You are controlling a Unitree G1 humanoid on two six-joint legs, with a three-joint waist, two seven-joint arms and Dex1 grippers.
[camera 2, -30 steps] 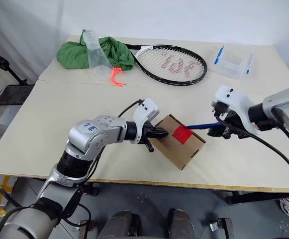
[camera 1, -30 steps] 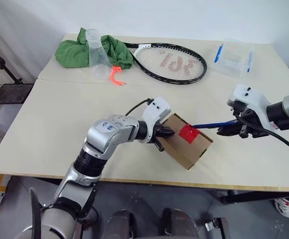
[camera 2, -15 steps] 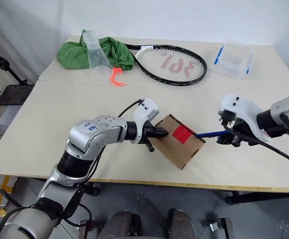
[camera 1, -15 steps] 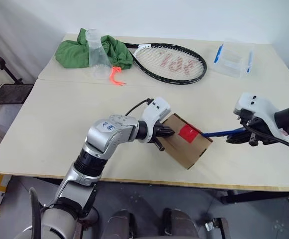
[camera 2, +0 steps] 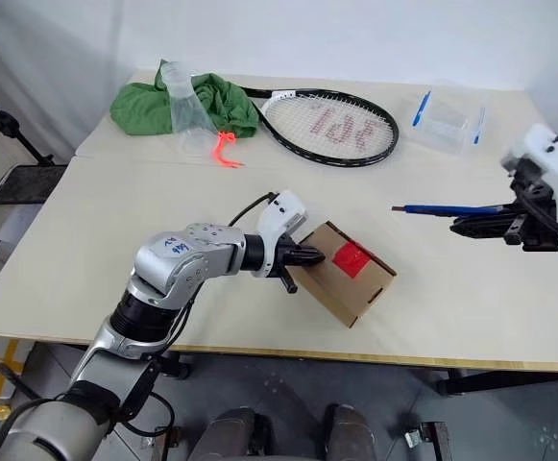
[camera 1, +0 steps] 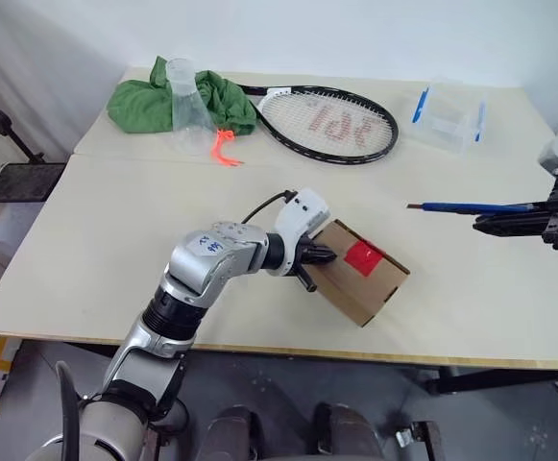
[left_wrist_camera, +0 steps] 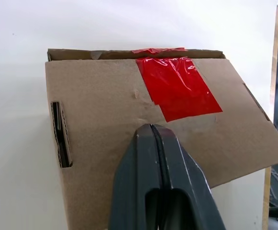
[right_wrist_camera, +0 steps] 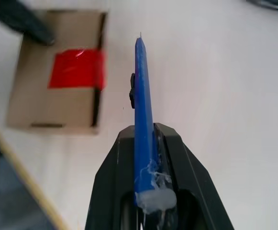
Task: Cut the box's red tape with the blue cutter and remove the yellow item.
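Left gripper (camera 1: 319,257) pinched flat, holding nothing, its tips pressing the top of the box (camera 1: 360,272) to pin it near the table's (camera 1: 115,240) front edge. Right gripper (camera 2: 475,226) clamped on the blue cutter (camera 2: 448,208), blade end aimed toward the box but well apart from it, off to my right. Red tape (left_wrist_camera: 177,88) lies across the lid and folds over its edge; lid looks closed, so the yellow item can't be seen.

Risks, as I judge them: the box is pinned at one spot only, so a sideways push from the blade could spin it or slide it off the edge. The cutter sits long in my grip and may twist under load.
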